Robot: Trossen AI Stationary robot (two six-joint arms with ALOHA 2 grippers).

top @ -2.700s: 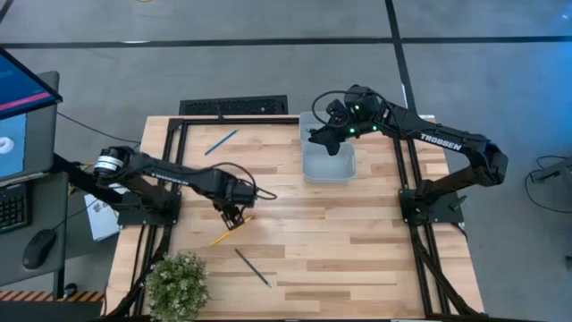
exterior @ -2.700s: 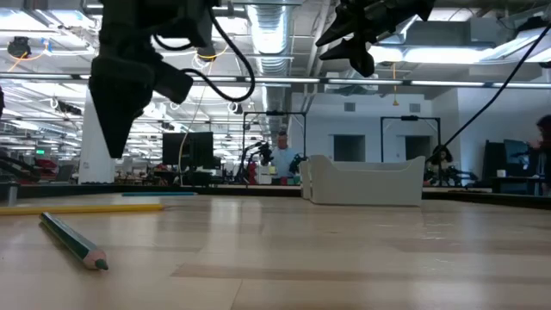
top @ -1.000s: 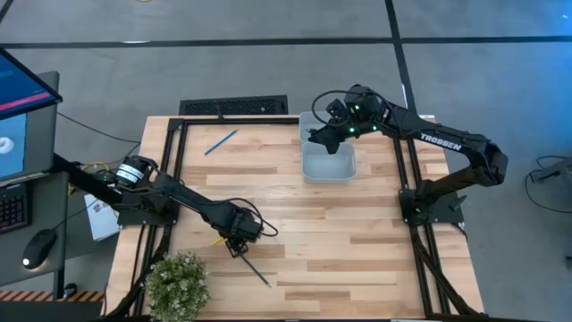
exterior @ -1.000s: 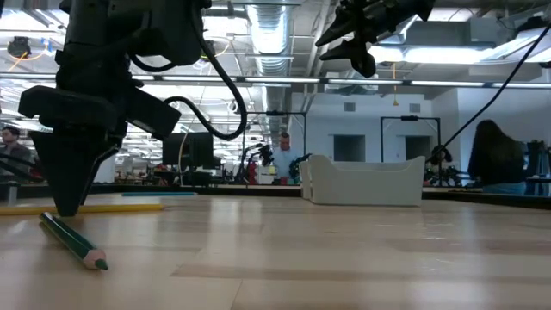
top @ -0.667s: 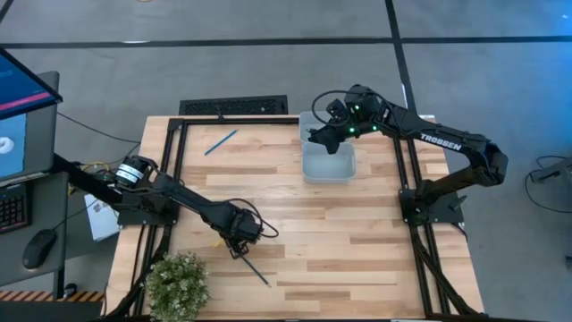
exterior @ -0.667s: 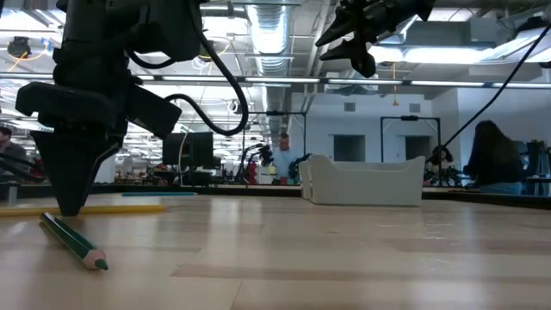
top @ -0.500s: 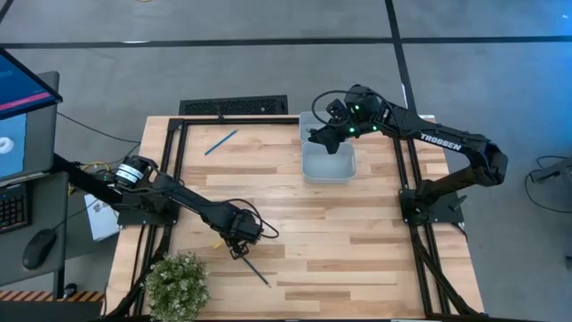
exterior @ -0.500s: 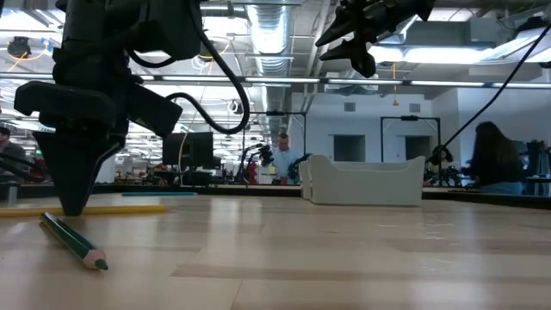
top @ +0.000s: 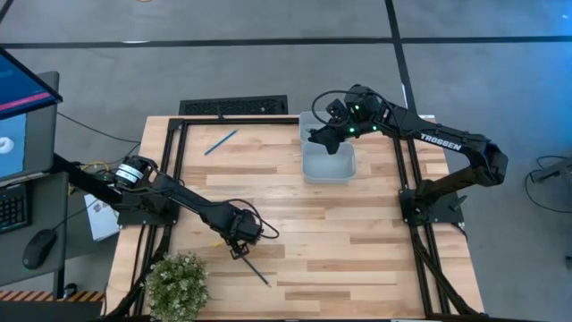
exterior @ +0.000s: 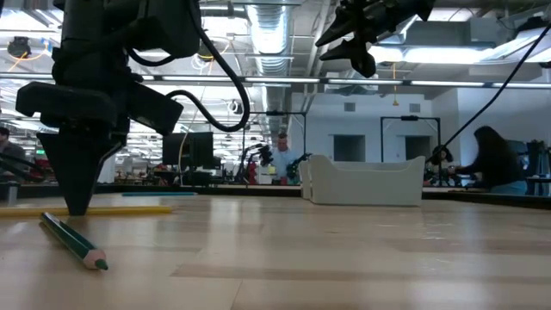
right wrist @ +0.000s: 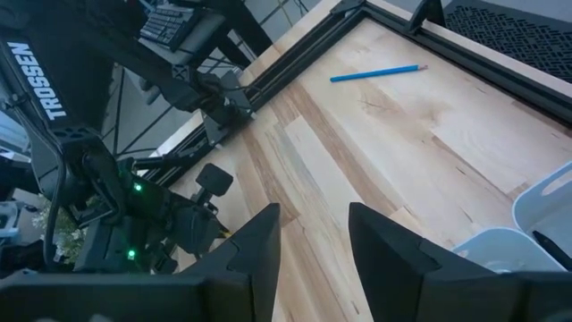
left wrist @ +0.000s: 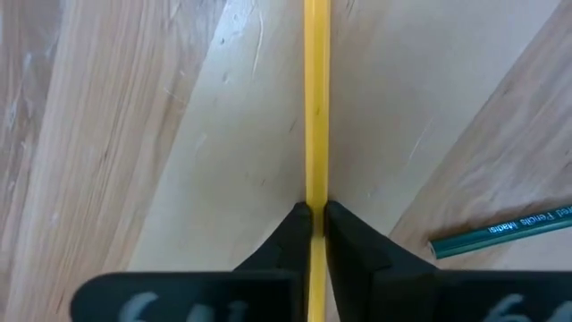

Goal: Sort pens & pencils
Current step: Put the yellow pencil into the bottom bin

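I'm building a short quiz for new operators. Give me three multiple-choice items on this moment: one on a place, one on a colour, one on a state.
1. Where does the right gripper hover?
A. over the white bin
B. over the plant
C. off the table

2. What colour is the pencil between the left gripper's fingers?
A. blue
B. yellow
C. green

3. How are the right gripper's fingers?
A. shut on a pen
B. shut on nothing
C. open

Answers: 1 A, the high view shows it above the bin. 2 B, the left wrist view shows yellow. 3 C, the right wrist view shows a gap between them.
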